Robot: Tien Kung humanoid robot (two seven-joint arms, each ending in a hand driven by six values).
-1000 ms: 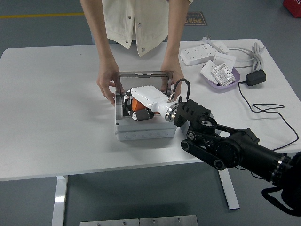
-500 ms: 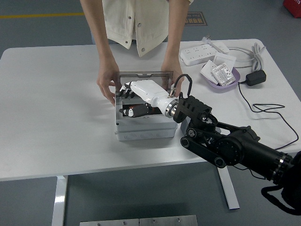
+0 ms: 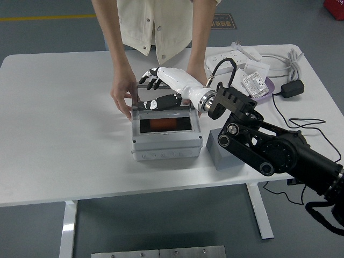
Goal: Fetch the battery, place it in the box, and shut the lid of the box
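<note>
One battery (image 3: 164, 124), orange, is lying inside the box (image 3: 165, 141), its long axis running left to right and showing through the opening in the box's top. The lid is standing open at the back of the grey box, which is sitting on the white surface (image 3: 64, 118). The right hand (image 3: 159, 90) is hovering over the lid's top edge, fingers (image 3: 152, 79) spread and holding nothing, thumb in front of the lid's clear window. A person's hands (image 3: 122, 97) are steadying the box at its far corners. One purple bowl (image 3: 258, 86) of small packets is sitting to the right, near a power strip (image 3: 228, 63).
</note>
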